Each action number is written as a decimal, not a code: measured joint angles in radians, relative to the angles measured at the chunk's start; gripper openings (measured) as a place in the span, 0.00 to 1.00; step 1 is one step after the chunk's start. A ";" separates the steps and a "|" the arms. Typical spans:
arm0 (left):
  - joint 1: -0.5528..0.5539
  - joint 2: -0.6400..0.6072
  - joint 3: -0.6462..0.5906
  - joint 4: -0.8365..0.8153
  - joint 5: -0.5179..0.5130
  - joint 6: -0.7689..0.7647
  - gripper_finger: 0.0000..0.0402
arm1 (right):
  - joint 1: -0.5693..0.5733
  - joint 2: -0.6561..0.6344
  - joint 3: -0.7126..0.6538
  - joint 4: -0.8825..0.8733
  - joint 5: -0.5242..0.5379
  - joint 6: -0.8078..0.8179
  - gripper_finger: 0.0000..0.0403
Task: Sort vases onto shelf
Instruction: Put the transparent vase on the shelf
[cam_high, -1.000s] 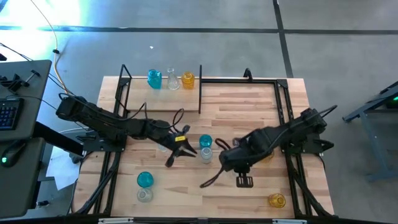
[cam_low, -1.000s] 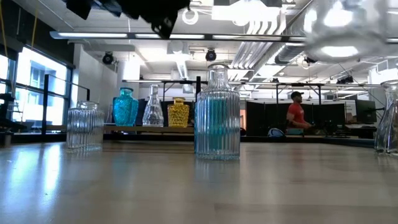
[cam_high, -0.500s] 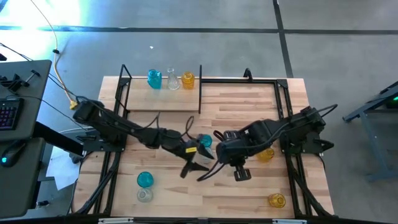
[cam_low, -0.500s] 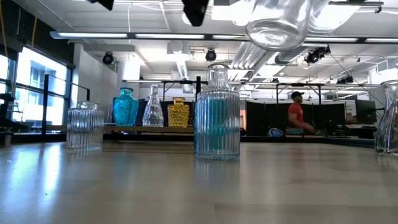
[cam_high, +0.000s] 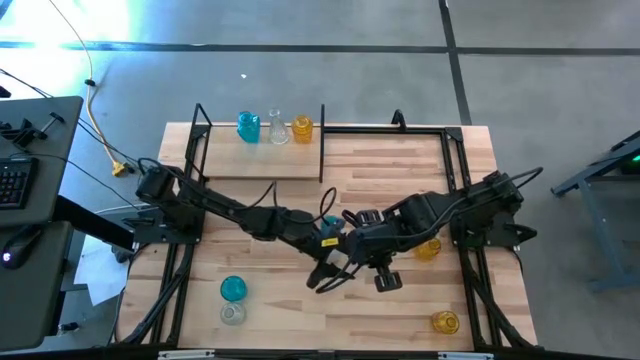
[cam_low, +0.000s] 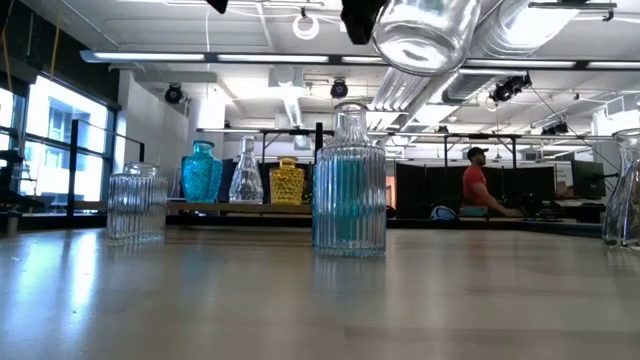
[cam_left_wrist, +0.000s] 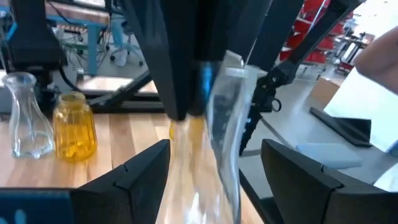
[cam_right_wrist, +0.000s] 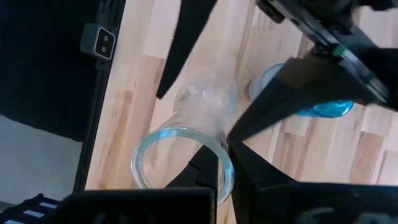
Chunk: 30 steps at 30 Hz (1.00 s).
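The right gripper is clenched on the rim of a clear vase, holding it in the air above mid-table. The left gripper is released, its fingers spread on either side of that vase, apparently without touching it. Three vases stand on the shelf and a teal vase on the table near the grippers
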 joint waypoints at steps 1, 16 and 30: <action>0.000 0.000 0.004 0.003 0.000 0.004 0.61 | 0.000 0.000 0.000 0.001 0.000 -0.005 0.00; 0.007 -0.001 0.017 -0.002 0.007 0.035 0.61 | -0.044 0.000 0.000 0.050 0.003 -0.050 0.00; 0.016 0.018 0.018 -0.014 0.049 0.088 0.40 | -0.044 0.000 -0.001 0.069 0.016 -0.059 0.00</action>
